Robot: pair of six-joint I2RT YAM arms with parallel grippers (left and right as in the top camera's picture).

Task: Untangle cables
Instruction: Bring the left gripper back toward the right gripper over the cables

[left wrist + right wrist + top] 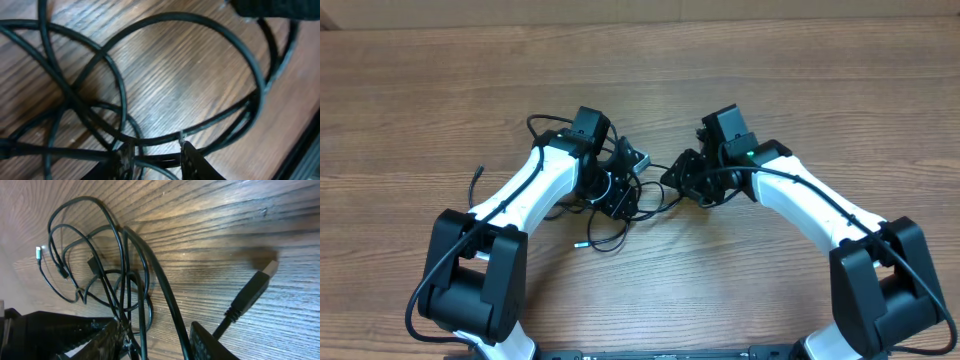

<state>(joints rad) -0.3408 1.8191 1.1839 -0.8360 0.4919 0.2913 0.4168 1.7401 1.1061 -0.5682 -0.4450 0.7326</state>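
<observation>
Left pincer (152, 157) hangs over looped cables (190, 16) on grained wooden table (190, 75)

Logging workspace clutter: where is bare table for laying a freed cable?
Bare table lies along the far edge and in the near strip between the arm bases. Crowded: the middle, where the cables sprawl between left gripper and right gripper.
</observation>
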